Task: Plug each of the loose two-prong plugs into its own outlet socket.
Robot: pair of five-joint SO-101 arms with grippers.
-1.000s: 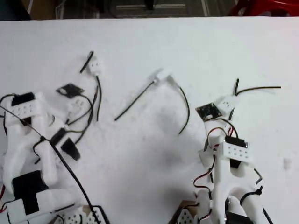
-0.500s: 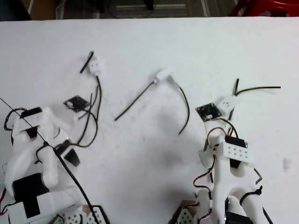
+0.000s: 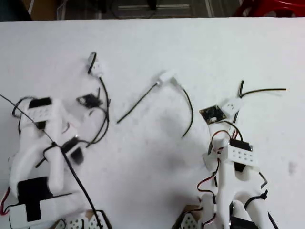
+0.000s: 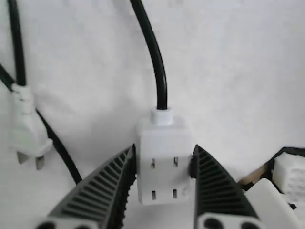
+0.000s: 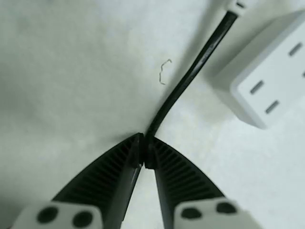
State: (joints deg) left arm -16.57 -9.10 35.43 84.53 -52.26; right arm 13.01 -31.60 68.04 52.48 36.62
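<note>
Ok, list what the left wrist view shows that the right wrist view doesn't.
Left wrist only: the left gripper clamped on a socket, with a loose plug lying apart from it. Right wrist only: the right gripper shut on a cord, with the other socket lying free. Both: the white table, a white socket and black cord.
</note>
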